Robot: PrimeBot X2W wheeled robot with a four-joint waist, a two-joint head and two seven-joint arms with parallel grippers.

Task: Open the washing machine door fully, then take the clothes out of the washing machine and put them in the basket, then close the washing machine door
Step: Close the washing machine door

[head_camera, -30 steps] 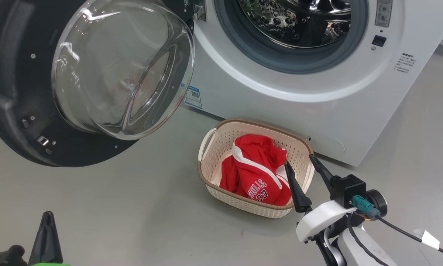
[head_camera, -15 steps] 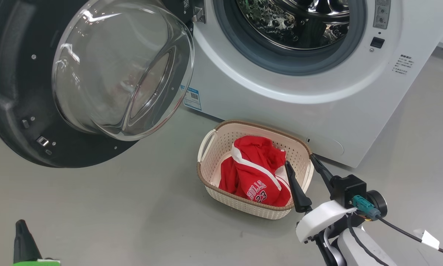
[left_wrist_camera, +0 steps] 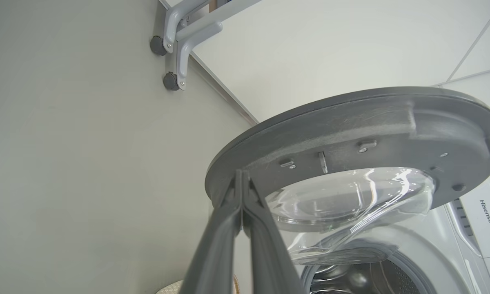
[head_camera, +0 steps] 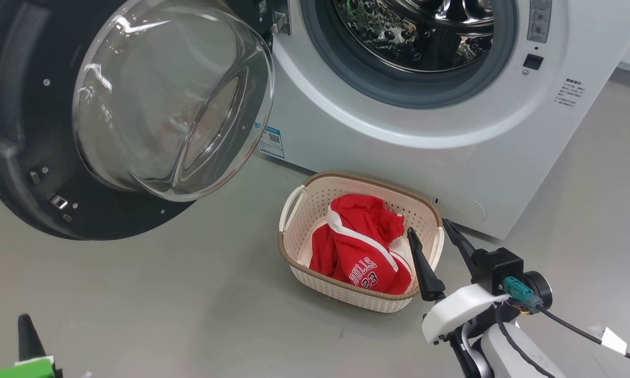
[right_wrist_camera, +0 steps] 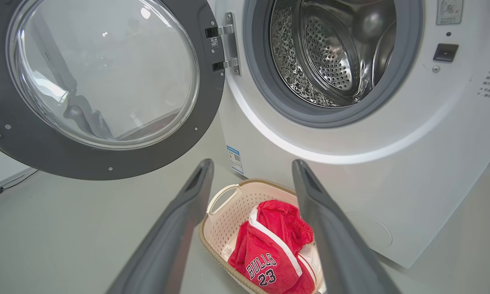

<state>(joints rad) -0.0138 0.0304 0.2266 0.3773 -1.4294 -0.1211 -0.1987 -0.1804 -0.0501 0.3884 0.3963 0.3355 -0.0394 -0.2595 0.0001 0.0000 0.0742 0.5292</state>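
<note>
We see the clothes (head_camera: 362, 252) in the basket (head_camera: 286, 252), the door (head_camera: 10, 131) open; our right gripper (head_camera: 428, 228) spread apart, left gripper (left_wrist_camera: 241, 173) pinched together.

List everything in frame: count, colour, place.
washing machine: one, white, at the back
washing machine door: one, black frame with clear glass, swung open at left
drum: one, steel, inside the grey gasket
label sticker: one, blue, machine's lower left corner
basket: one, cream with brown rim, on the floor before the machine
clothes: one heap, red with white trim, in the basket
left gripper: one, dark, shut, empty, low at left
right gripper: one, dark, open, empty, by the basket's right end
</note>
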